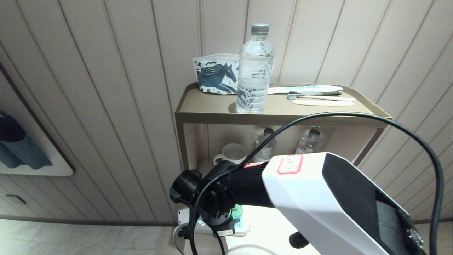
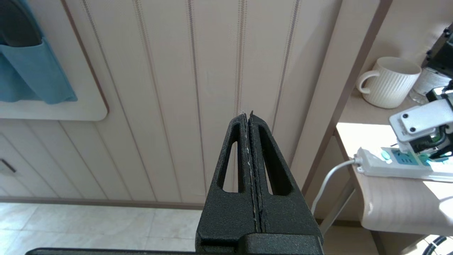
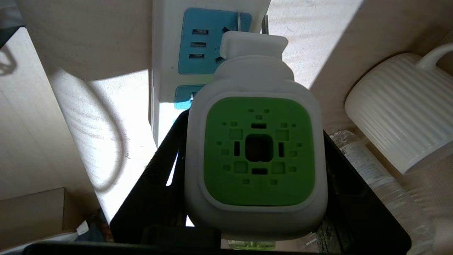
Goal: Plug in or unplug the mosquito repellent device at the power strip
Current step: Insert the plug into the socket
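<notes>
1. Left gripper (image 2: pixel 250 141): parked to the left of the shelf unit, aimed at the panelled wall (image 2: pixel 177 88); its two black fingers are pressed together along their full length with nothing between them. A blue pocket organiser (image 2: pixel 33 71) hangs at ten o'clock in the left wrist view.
2. Right arm (image 1: pixel 318 198): in the head view it enters from five o'clock and reaches toward nine o'clock, its wrist bent down to the lower shelf. A black cable (image 1: pixel 389 124) loops over it.
3. Right gripper (image 3: pixel 254 198): jaws about half spread and closed against the two sides of the mosquito repellent device (image 3: pixel 258 152), which they hold.
4. Surfaces: a tan shelf unit (image 1: pixel 212 117) stands against the wall; its top carries a horse-print pouch (image 1: pixel 216 74), a clear water bottle (image 1: pixel 254 71) and a toothbrush set (image 1: pixel 318 95). The lower shelf holds a white ribbed mug (image 3: pixel 400 113) and more bottles (image 3: pixel 382 184). Pale floor tiles (image 2: pixel 88 226) lie below.
5. Power strip (image 3: pixel 170 53): lies flat at the lower shelf's front, long axis running to twelve o'clock in the right wrist view, its grey-white cord (image 2: pixel 329 177) dropping off the left end.
6. Device orientation: green vented face toward the wrist camera, long axis parallel to the strip, plug end at twelve o'clock just over a blue socket panel (image 3: pixel 208 39); whether the prongs are seated cannot be told.
</notes>
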